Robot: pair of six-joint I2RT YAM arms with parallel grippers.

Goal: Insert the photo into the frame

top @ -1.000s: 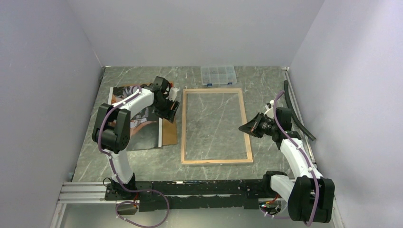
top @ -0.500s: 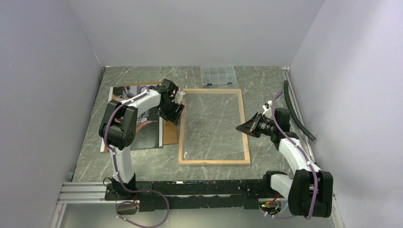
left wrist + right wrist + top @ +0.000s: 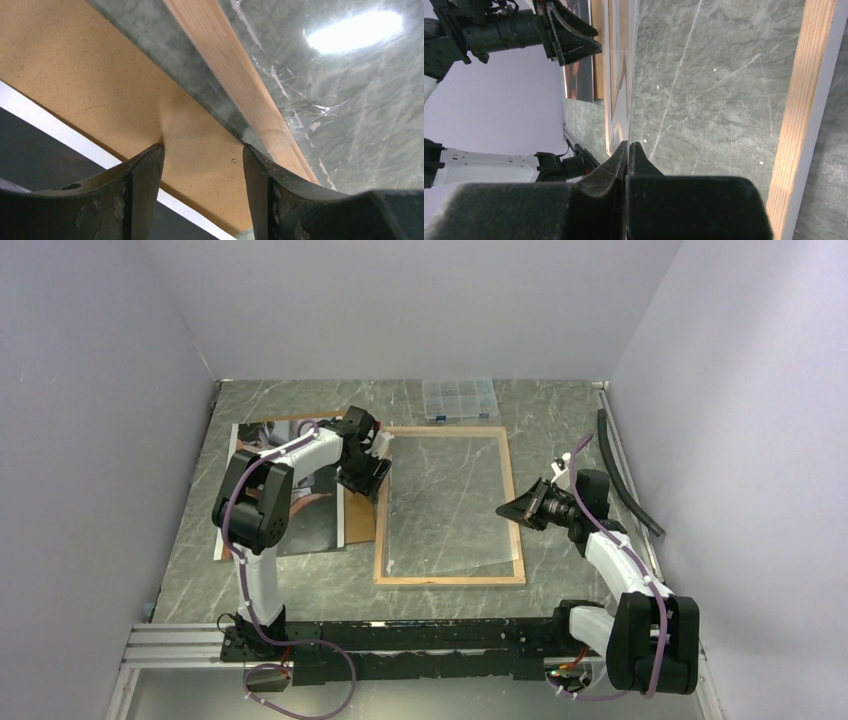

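The frame (image 3: 450,580) lies flat mid-table, light wood side up, with its clear pane over the marble. The photo (image 3: 310,528) lies to its left, partly under the left arm. A brown backing board (image 3: 357,520) sits between them on the photo's right edge. My left gripper (image 3: 368,478) is open and low over that board beside the frame's left border (image 3: 235,70). In the left wrist view the board (image 3: 100,75) fills the gap between the jaws. My right gripper (image 3: 508,510) is shut with nothing in it, well above the pane just inside the right border (image 3: 804,100).
A small clear compartment box (image 3: 459,398) stands behind the frame at the back wall. A black hose (image 3: 625,475) runs along the table's right edge. Walls close in the left, back and right sides. The arms' base rail (image 3: 400,635) crosses the near edge.
My left gripper has moved slightly right over the board beside the frame's left border. The frame has shifted slightly left. The right gripper edged left, still shut.
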